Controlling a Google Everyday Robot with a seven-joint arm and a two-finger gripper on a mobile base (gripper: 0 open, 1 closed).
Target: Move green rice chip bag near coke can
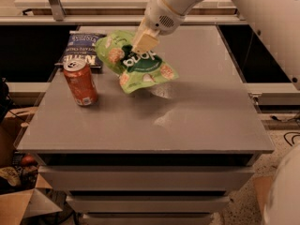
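The green rice chip bag hangs tilted in the air above the middle of the grey table. My gripper is shut on the bag's upper edge and carries it, coming in from the upper right. The bag's shadow falls on the table just below it. The orange-red coke can stands upright on the left part of the table. The bag is a short way to the right of the can and does not touch it.
A dark blue chip bag lies flat at the table's back left, behind the can. My white arm fills the upper right. Cardboard boxes sit on the floor at the left.
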